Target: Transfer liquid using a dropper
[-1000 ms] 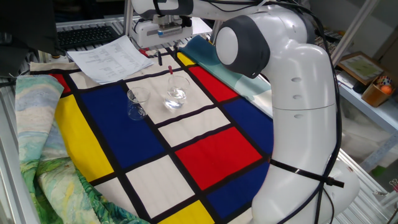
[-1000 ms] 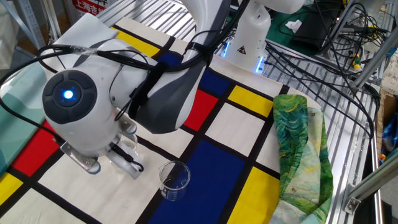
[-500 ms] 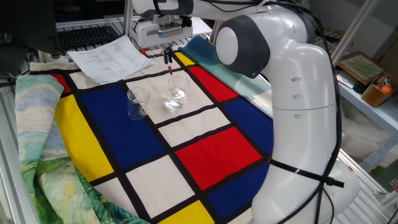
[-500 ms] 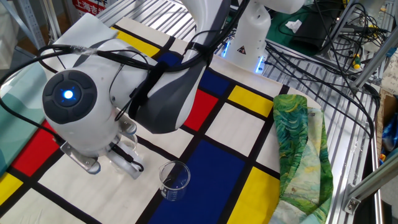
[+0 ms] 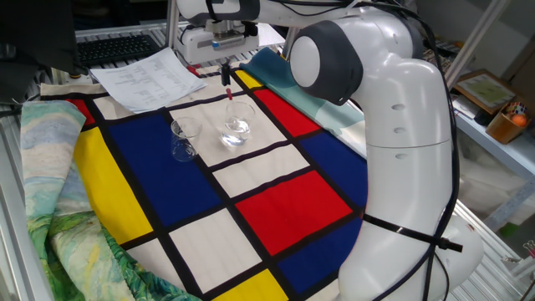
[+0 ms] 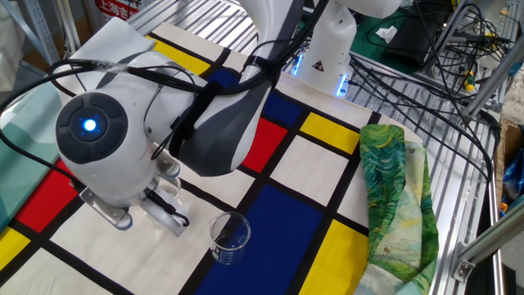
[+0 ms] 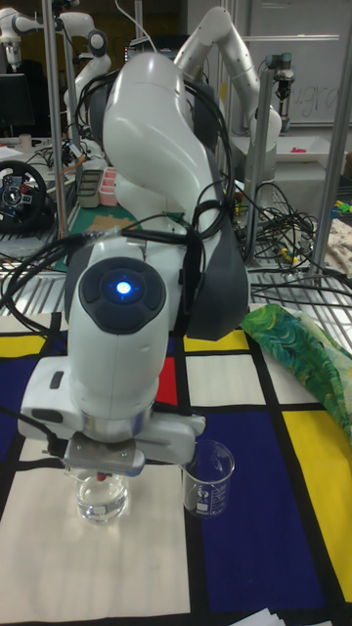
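In one fixed view, the dropper (image 5: pixel 229 95) stands upright in the rounder clear glass (image 5: pixel 236 127), its red bulb on top. My gripper (image 5: pixel 224 77) hangs straight above it, dark fingers still apart at the top of the bulb. Glints of liquid (image 5: pixel 237 135) lie in the bottom of that glass. The small beaker (image 5: pixel 184 139) stands just left of it on a blue square. In the other fixed view the arm's hand hides the fingers and most of the round glass (image 6: pixel 169 192); the beaker (image 6: pixel 229 238) is in plain sight. The tall fixed view shows the glass (image 7: pixel 102 495) and the beaker (image 7: pixel 208 477) side by side.
Everything rests on a checked cloth (image 5: pixel 276 201) of red, blue, yellow and white. Papers (image 5: pixel 150 75) and a keyboard (image 5: pixel 117 48) lie behind the glasses. A green patterned cloth (image 5: pixel 50 209) is bunched along one edge. Cables (image 6: pixel 426 57) run behind the arm's base.
The two fingers stood apart on either side of the bulb one second ago; they have since begun to come together over it. The glasses have not moved.
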